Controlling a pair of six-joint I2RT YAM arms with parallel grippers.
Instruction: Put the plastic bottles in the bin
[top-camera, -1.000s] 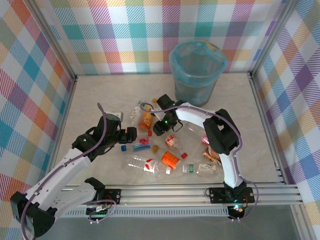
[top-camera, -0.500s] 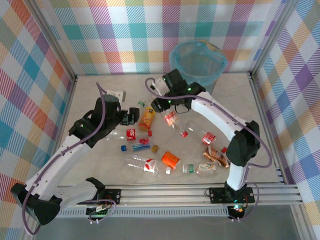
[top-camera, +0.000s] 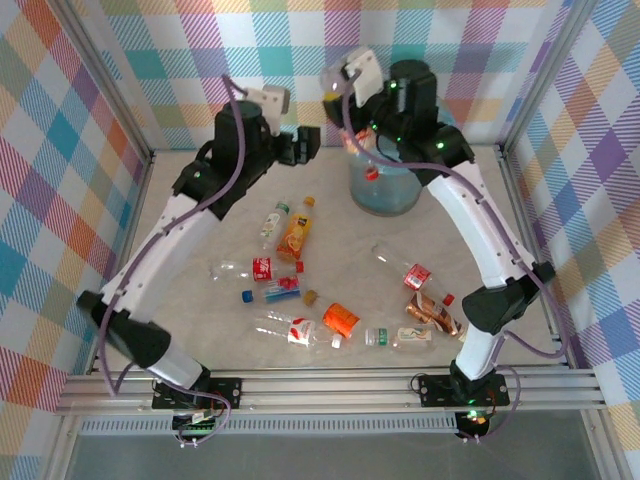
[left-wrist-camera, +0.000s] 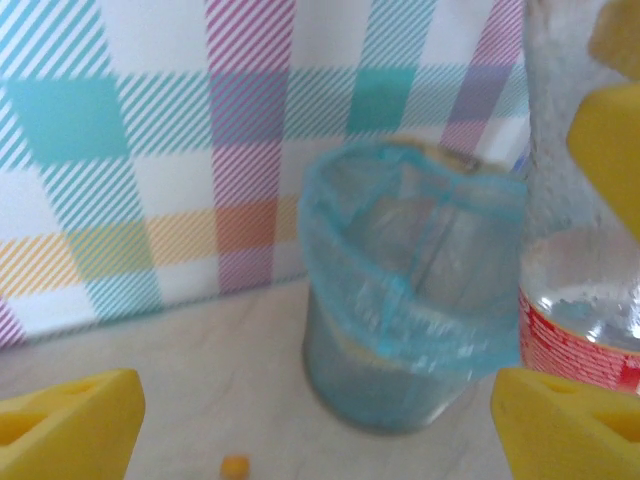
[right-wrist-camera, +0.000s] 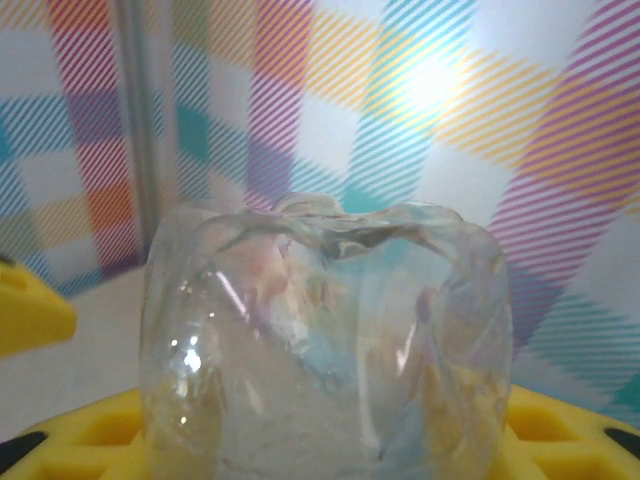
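Found right gripper (top-camera: 362, 140) clamped on a clear bottle (right-wrist-camera: 320, 340), held cap-down just short of the bin (top-camera: 385, 195) at the table's (top-camera: 200, 220) far edge, right of middle. Noted left gripper (top-camera: 303, 146) raised near the bin, fingers apart, nothing between. Recorded other bottles (top-camera: 340, 320) loose across mid-table toward the near right corner.

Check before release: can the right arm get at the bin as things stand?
Likely yes: the right tool holds a clear bottle just short of the open bin; the left tool hangs aside.
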